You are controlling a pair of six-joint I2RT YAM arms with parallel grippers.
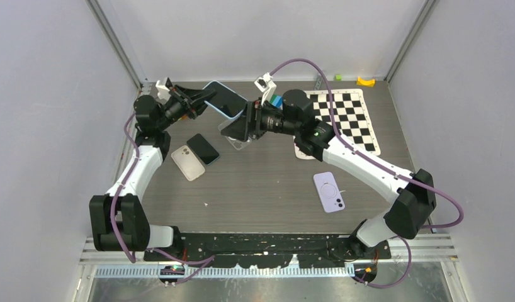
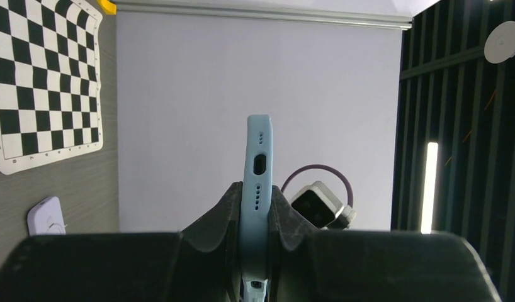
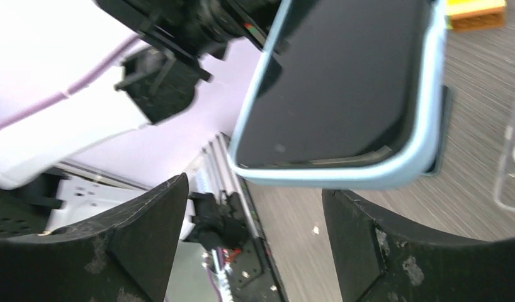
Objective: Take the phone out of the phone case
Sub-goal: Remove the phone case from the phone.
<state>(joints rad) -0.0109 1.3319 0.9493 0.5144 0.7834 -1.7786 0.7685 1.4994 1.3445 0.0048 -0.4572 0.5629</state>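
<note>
Above the table (image 1: 267, 185), left gripper (image 1: 208, 95) clamping phone (image 1: 227, 100), long axis pointing rightward

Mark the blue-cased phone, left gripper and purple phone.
blue-cased phone (image 1: 225, 100), top external view, dark screen.
left gripper (image 2: 257, 200), left wrist view, midway between fingertips.
purple phone (image 1: 328, 192), top external view, its back.

The grey table (image 1: 261, 182) carries a white phone (image 1: 187, 162), black phone (image 1: 203, 148), lilac case (image 1: 328, 191) and checkerboard (image 1: 346, 116).

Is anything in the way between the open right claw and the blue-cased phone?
Nothing visible. The right end effector is open, and the free end of the blue-cased phone sits just ahead of it; the left end effector clamps the other end.
</note>
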